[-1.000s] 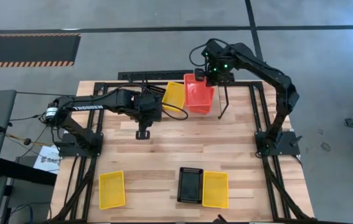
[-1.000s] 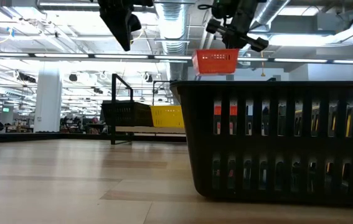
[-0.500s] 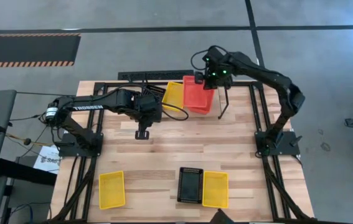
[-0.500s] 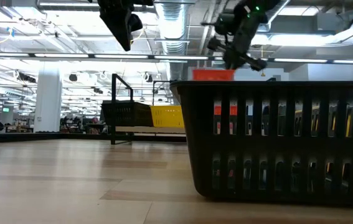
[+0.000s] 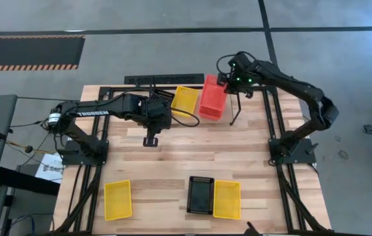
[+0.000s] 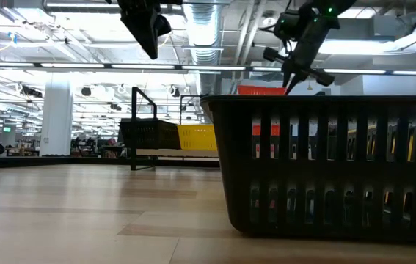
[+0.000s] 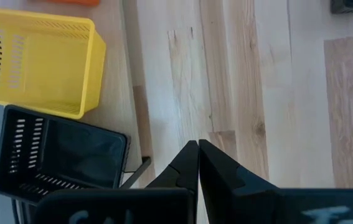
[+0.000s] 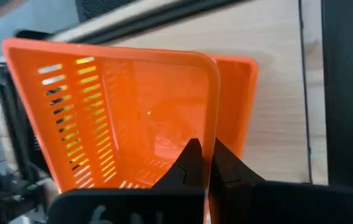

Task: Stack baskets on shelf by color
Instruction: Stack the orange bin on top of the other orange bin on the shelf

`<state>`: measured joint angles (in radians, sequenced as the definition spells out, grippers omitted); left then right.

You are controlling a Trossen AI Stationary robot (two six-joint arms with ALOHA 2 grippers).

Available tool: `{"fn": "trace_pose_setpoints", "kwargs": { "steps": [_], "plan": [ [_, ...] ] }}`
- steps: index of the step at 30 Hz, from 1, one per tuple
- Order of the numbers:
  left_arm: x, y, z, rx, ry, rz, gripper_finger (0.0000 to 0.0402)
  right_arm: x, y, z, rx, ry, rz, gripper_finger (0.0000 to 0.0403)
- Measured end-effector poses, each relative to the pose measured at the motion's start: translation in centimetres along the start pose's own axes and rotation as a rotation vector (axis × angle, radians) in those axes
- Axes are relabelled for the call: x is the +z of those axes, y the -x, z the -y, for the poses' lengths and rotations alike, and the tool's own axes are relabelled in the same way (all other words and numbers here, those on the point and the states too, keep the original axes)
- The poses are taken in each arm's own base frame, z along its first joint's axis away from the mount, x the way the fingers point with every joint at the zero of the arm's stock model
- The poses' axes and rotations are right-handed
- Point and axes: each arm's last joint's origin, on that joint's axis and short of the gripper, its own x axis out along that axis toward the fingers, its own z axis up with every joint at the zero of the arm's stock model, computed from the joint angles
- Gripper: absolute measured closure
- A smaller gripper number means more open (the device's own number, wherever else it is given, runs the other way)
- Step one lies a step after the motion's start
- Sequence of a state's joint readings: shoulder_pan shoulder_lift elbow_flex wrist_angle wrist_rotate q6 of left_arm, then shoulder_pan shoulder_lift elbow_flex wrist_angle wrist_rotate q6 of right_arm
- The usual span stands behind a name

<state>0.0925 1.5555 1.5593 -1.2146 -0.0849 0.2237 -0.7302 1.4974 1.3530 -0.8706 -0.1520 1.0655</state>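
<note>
My right gripper (image 5: 230,81) is shut on a red-orange basket (image 5: 212,98) above the right end of the shelf (image 5: 235,108) at the table's far edge. Behind the held basket shows a second red-orange basket (image 8: 237,99). A yellow basket (image 5: 184,99) and a black basket (image 5: 163,98) sit on the shelf to its left. My left gripper (image 5: 150,139) hangs shut and empty above the table's middle, near side of the shelf; its wrist view shows the yellow basket (image 7: 36,62) and black basket (image 7: 58,155). My right gripper pinches the red-orange basket's wall at its rim (image 8: 213,118), one finger inside the basket and one outside. The fingers slant down from the table's right side. The basket hangs tilted, lifted clear, its opening turned toward the wrist camera, above the second red-orange basket.
Near the front edge lie a yellow basket (image 5: 117,199), a black basket (image 5: 201,195) and another yellow one (image 5: 226,198). The black basket (image 6: 325,165) fills the low view's foreground. Black frame rails (image 5: 274,118) run along the table's sides.
My right gripper has gone down and toward the table's right edge with the red-orange basket, rolling as it went. The basket has sunk toward the shelf's right end and tipped more on edge, still clear of it.
</note>
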Motion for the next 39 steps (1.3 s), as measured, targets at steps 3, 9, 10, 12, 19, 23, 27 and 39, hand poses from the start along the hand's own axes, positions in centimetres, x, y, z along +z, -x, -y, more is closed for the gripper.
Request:
{"fn": "trace_pose_setpoints", "kwargs": {
  "steps": [3,9,10,12,19,23,27,39],
  "plan": [
    [0.0,0.0,0.0,0.0,0.0,0.0,0.0401,0.1,-0.9,0.0,-0.016,-0.002,-0.012,0.04],
    [-0.1,0.0,0.1,-0.026,0.007,-0.002,0.0401,0.1,-2.3,0.5,-0.091,0.015,-0.068,0.04],
    [-0.1,0.0,0.1,-0.028,0.007,-0.002,0.0401,0.0,-2.5,0.6,-0.103,0.019,-0.082,0.04],
    [-0.1,0.0,0.1,-0.029,0.007,-0.002,0.0401,0.0,-2.9,0.7,-0.119,0.026,-0.098,0.04],
    [0.0,0.0,0.1,-0.028,0.009,-0.001,0.0401,0.2,-3.9,0.7,-0.131,0.049,-0.115,0.04],
    [0.0,0.0,0.1,-0.028,0.018,0.0,0.0402,0.4,-4.4,0.7,-0.134,0.058,-0.116,0.04],
    [0.0,0.0,0.1,-0.028,0.018,0.0,0.0401,0.4,-4.6,0.7,-0.133,0.092,-0.118,0.0394],
    [0.0,0.0,0.1,-0.027,0.035,0.006,0.0401,0.2,-4.9,0.6,-0.154,0.155,-0.116,0.033]
  ]
}}
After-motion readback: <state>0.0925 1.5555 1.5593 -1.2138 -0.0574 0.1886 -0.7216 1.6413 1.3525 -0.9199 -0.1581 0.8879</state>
